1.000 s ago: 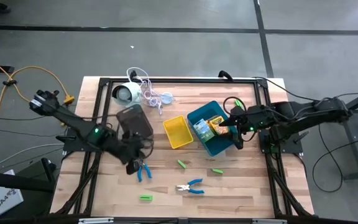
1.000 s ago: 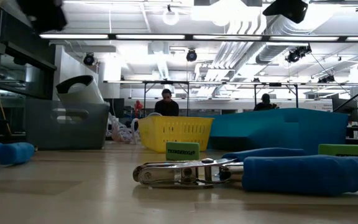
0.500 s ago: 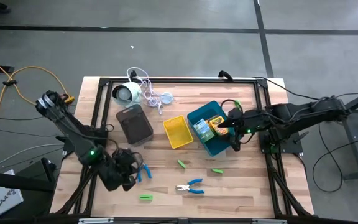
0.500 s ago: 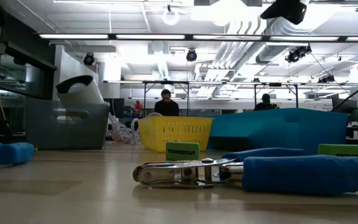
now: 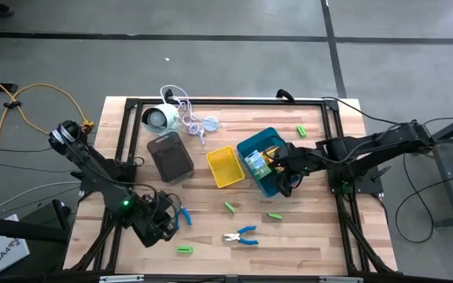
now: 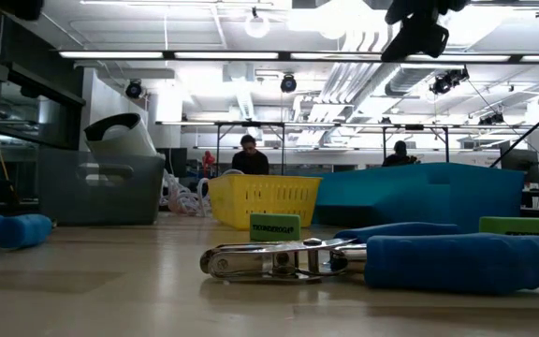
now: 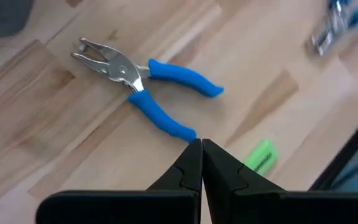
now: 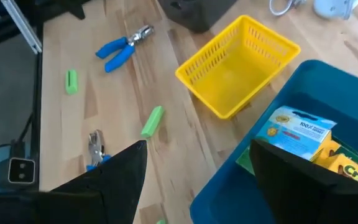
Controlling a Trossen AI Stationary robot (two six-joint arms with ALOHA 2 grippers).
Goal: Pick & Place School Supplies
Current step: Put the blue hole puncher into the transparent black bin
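My left gripper [image 5: 167, 223] [image 7: 201, 148] is shut on nothing and hovers over the table's near left. It sits just beside the handle ends of a blue-handled pliers [image 5: 182, 216] [image 7: 143, 82] lying flat on the wood. My right gripper [image 5: 285, 178] [image 8: 197, 180] is open with nothing between its fingers. It hangs over the near edge of the blue tray [image 5: 252, 148] [image 8: 303, 81], which holds a green box [image 8: 298, 133] and a yellow-orange box [image 8: 353, 167]. A second pliers [image 5: 241, 235] [image 6: 382, 258] and green blocks [image 5: 230, 207] [image 5: 274, 215] [image 5: 184, 249] lie on the table.
A yellow tray [image 5: 225, 167] stands left of the blue one and a grey tray [image 5: 170, 156] farther left. A white round device with its cord [image 5: 160, 118] lies at the far left. One green block [image 5: 300, 130] lies at the far right. Bare wood lies along the near edge.
My left gripper has swung from beside the grey tray toward the table's near left corner. It has sunk and rolled about its own axis, staying shut, and ended beside the blue pliers. My right gripper has sunk and moved slightly toward the left over the blue tray, staying open.
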